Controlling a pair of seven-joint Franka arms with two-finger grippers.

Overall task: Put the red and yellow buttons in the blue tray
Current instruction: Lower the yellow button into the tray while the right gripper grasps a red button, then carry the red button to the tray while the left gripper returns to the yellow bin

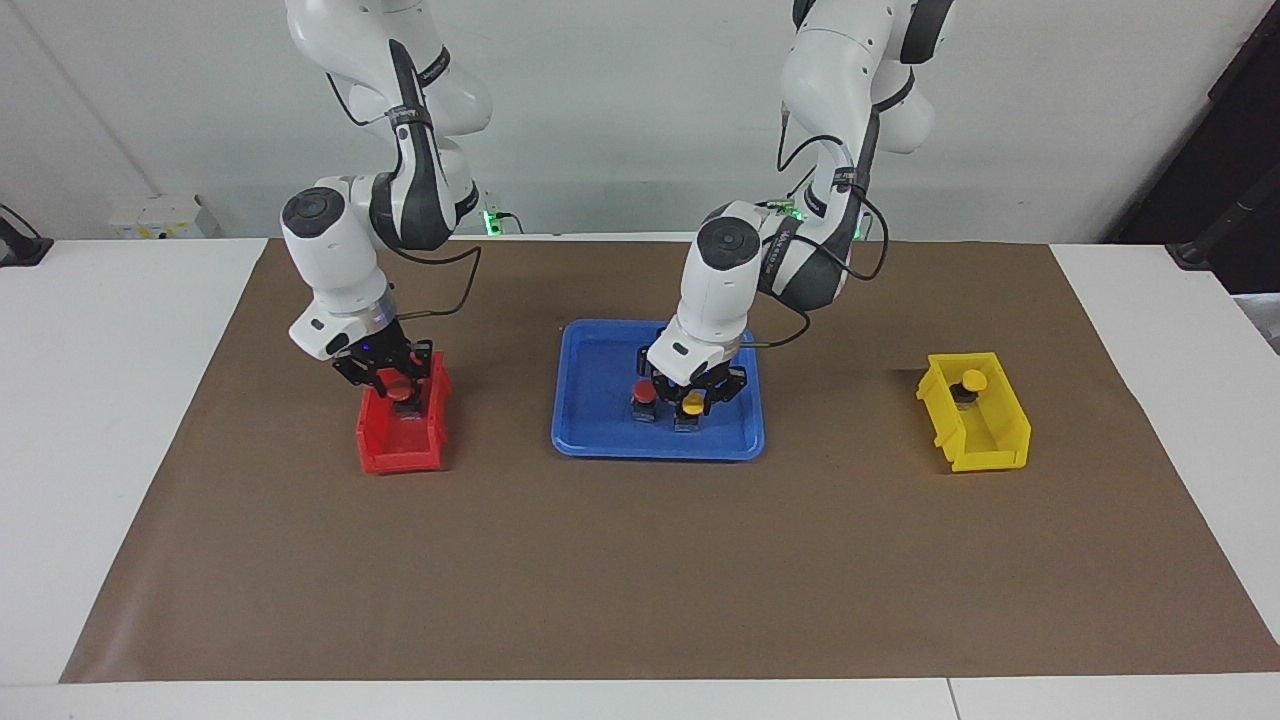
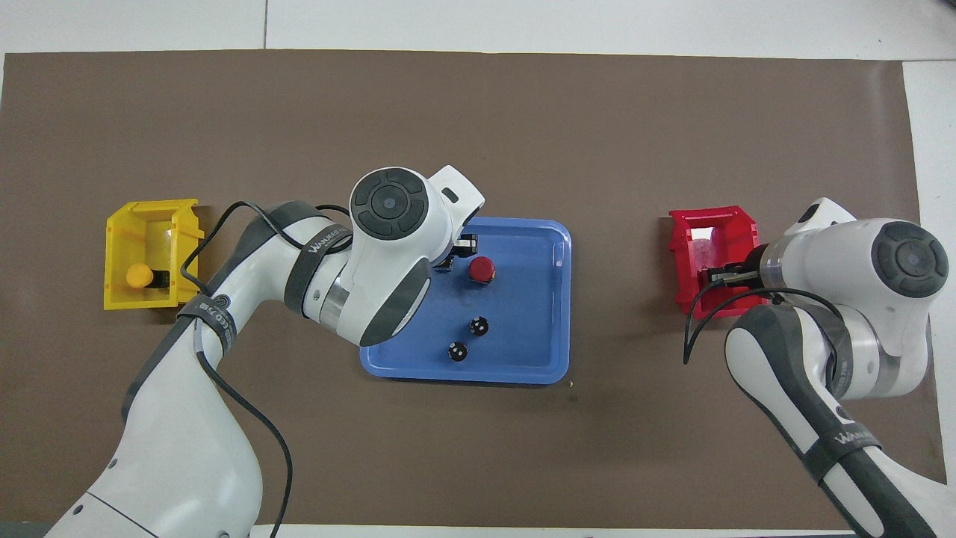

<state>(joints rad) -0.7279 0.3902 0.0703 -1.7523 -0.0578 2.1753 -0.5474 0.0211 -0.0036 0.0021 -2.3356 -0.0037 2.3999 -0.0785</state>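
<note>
A brown paper mat [image 1: 640, 560] is covering the middle of the white table [image 1: 110, 400], and everything else is sitting on it.

The blue tray [image 1: 590, 420] is lying flat at the mat's middle with its long axis running between the two arms' ends of the table. The yellow bin [image 1: 985, 435] is sitting well apart from the tray toward the left arm's end, and the red bin [image 1: 390, 450] well apart toward the right arm's end.

The left gripper [image 1: 692, 400] is standing low inside the tray, fingers pointing down around a yellow-capped button [image 1: 690, 408]. That button is standing upright, cap up, just beside a red-capped button [image 1: 645, 396], also upright on the tray floor. Whether the fingers are pinching the yellow-capped button or spreading off it, I cannot tell. In the overhead view the arm's wrist is covering this button.

The right gripper [image 1: 398, 383] is reaching down into the red bin at the end nearer the robots, its fingers flanking a second red-capped button [image 1: 401, 392], cap up. Whether they are pinching it, I cannot tell.

A second yellow-capped button [image 1: 971, 384] is standing upright in the yellow bin, at the end nearer the robots.

Two dark capless cylinders [image 2: 468, 338] are standing upright in the tray, nearer the robots than the red-capped button there.
</note>
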